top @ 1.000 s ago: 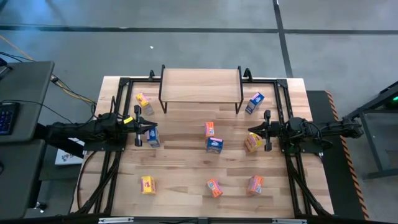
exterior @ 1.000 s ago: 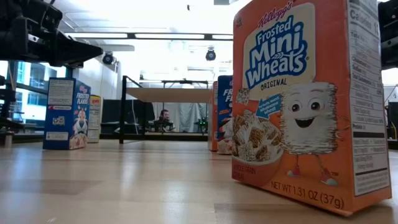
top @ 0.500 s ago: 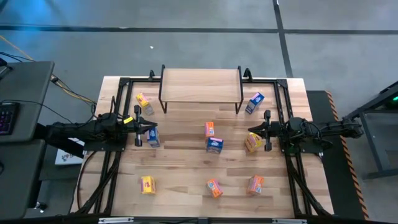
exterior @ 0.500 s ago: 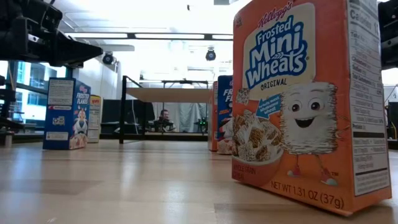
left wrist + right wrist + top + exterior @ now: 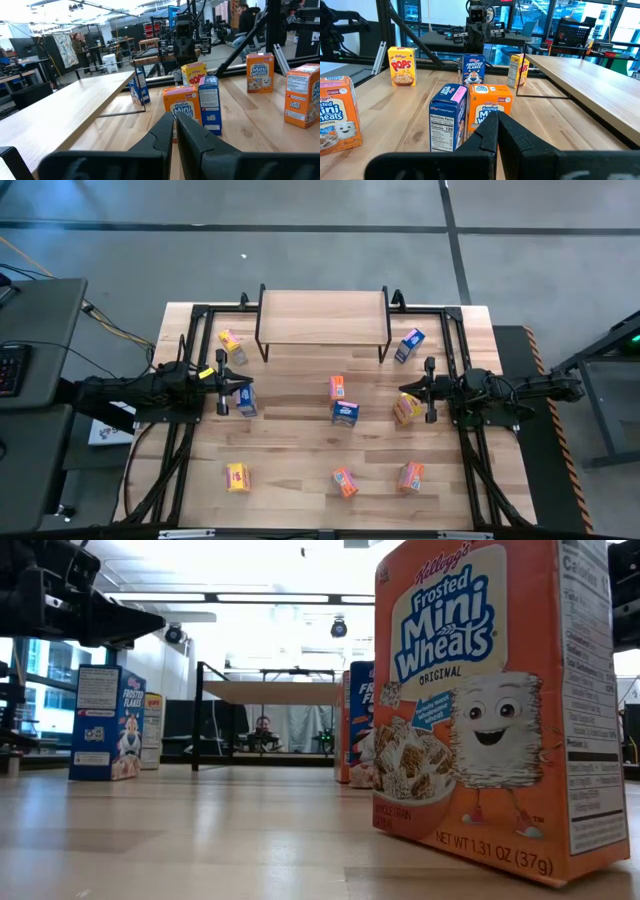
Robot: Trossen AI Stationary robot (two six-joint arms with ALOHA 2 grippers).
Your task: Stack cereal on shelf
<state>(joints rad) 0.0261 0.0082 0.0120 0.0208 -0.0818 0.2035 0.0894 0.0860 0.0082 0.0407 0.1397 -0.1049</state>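
Observation:
The shelf (image 5: 322, 317), a light plank on thin dark legs, stands at the table's far middle with nothing on it. Small cereal boxes stand scattered on the tabletop: a blue one (image 5: 245, 401) just under my left gripper (image 5: 238, 385), a yellow one (image 5: 405, 409) just under my right gripper (image 5: 405, 393), an orange one (image 5: 338, 388) and a blue one (image 5: 345, 413) mid-table. Both grippers hover shut above the table, pointing at each other. The left wrist view shows the shut left gripper (image 5: 175, 131). In the right wrist view the shut right gripper (image 5: 497, 127) shows likewise.
More boxes stand apart: yellow (image 5: 231, 345) and blue (image 5: 410, 345) beside the shelf's legs, yellow (image 5: 237, 476), orange (image 5: 344, 481) and orange (image 5: 411, 476) along the near side. An orange Mini Wheats box (image 5: 490, 705) fills the right part of the low view. Dark arm frames run along both table sides.

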